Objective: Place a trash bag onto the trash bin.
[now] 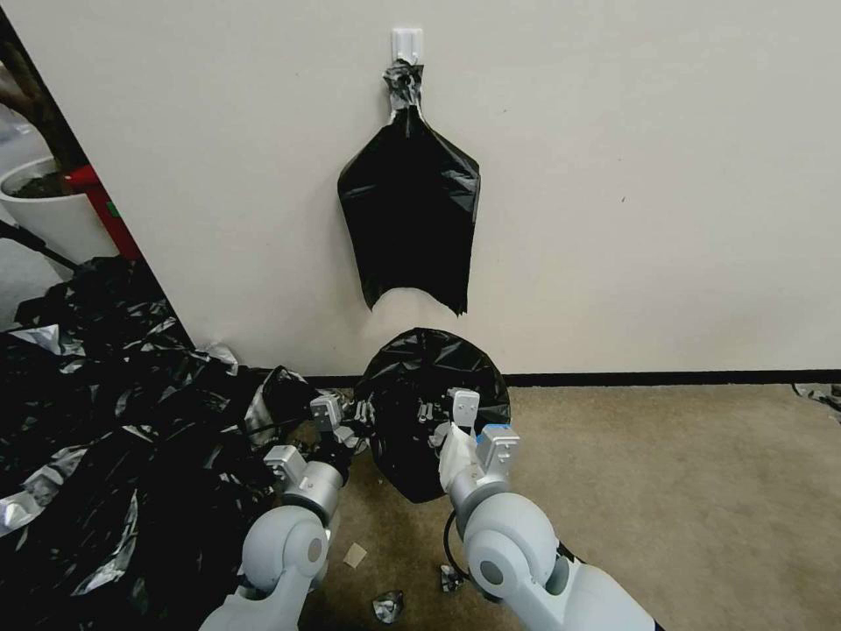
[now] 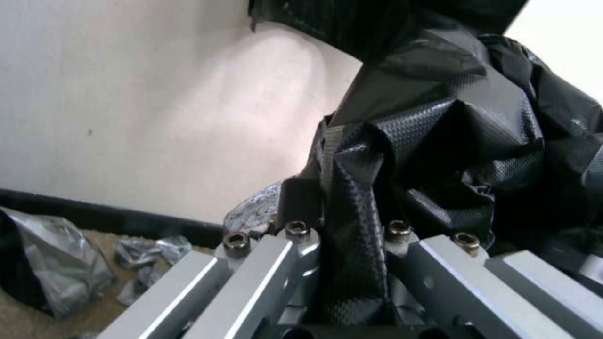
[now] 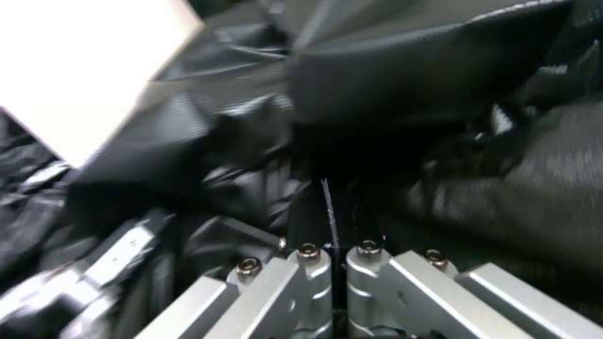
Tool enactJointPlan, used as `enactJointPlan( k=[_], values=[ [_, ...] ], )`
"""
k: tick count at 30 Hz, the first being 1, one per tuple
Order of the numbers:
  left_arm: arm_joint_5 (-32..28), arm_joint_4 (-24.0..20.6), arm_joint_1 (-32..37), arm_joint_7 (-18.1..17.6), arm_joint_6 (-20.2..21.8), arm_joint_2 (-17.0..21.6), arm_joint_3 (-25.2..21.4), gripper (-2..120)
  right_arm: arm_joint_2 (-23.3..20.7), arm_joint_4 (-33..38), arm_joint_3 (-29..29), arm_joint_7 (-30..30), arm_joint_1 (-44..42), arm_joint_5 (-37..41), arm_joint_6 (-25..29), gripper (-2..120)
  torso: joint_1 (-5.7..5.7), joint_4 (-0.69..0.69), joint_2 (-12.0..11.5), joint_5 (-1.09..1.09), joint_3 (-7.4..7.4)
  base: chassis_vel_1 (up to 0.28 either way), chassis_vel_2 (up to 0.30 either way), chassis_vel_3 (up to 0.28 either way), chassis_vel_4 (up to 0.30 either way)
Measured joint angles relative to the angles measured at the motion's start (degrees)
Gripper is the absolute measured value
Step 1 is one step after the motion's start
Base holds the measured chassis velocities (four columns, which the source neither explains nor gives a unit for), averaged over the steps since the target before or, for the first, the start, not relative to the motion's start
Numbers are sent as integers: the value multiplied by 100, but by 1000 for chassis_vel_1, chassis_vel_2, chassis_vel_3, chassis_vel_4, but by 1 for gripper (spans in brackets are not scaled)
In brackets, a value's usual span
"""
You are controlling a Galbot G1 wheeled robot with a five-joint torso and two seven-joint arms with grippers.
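Both your claws are on the trash bag.
Left claw and right claw each pinch its film, below the wall hook.

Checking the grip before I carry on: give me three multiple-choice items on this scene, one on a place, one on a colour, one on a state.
1. Where is the bulging, thin glossy black plastic trash bag?
A) low at the foot of the wall, under the hanging black film bag
B) on a table
C) on a shelf

2. What colour is the plastic wall hook?
A) red
B) white
C) blue

3. The left pincer is:
A) wide open
B) holding a cup
C) shut on the trash bag

Answers:
1 A, the head view shows it against the dark baseboard.
2 B, it is as pale as the wall.
3 C, black film is clamped between its fingers.
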Motion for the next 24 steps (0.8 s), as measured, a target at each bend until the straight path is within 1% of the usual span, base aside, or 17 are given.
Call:
enactJointPlan(
  k=[3,7,10,14,24],
  values=[
    [108,-19,108,101,-62,-68,7,5,121,-284,56,309,131,63,-302,0,0,0,0,0,0,0,0,0,0],
    [219,4,154,180,-156,-100,10,5,231,-492,69,499,242,191,-447,0,0,0,0,1,0,0,0,0,0],
    [435,106,193,318,-329,-120,31,5,412,-688,51,711,421,366,-684,0,0,0,0,0,0,0,0,0,0],
    [474,143,204,413,-435,-134,52,5,538,-848,5,898,560,523,-930,0,0,1,0,0,0,0,0,0,0],
    [478,203,159,561,-555,-134,114,5,730,-1340,-8,1088,781,493,-1098,0,0,0,0,0,0,0,0,0,0]
  ],
)
